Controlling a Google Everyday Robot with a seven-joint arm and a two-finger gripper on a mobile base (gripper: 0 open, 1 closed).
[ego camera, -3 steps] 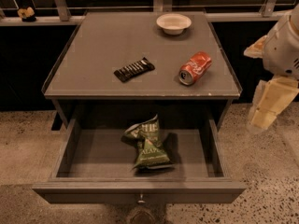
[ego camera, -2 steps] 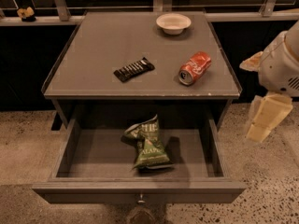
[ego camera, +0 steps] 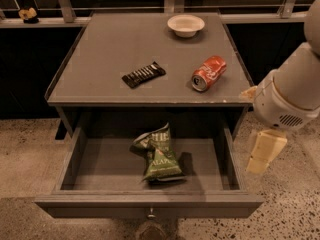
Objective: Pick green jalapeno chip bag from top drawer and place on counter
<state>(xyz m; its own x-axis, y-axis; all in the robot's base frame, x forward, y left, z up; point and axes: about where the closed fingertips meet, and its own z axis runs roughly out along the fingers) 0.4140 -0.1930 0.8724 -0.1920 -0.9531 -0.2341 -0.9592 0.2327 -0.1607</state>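
Green foil, crumpled and lying flat: the bag (ego camera: 159, 156) sits near the middle of the open drawer (ego camera: 70, 159), a little toward the back and clear of both side walls. The end effector (ego camera: 264, 153) hangs outside the drawer, beyond its right wall and below the worktop (ego camera: 100, 59) edge, over the floor. It is open; it is not on the bag.

Likely trouble, as I judge it:
- Crossing in from the right, the bulky wrist could clip the drawer's right wall or the worktop's front right corner, which it is near.
- The bag is thin and slick. A pinch from above may skid off the foil or only press it into the drawer floor, and a hold on one loose fold could let it slip free on the lift.
- The bag's upper end lies close under the worktop's front edge, so a careless rise could catch there.
- At placing, the can (ego camera: 209, 73) lies on its side near the right front and could roll if nudged. The bar (ego camera: 144, 74) and bowl (ego camera: 185, 25) also take up space.
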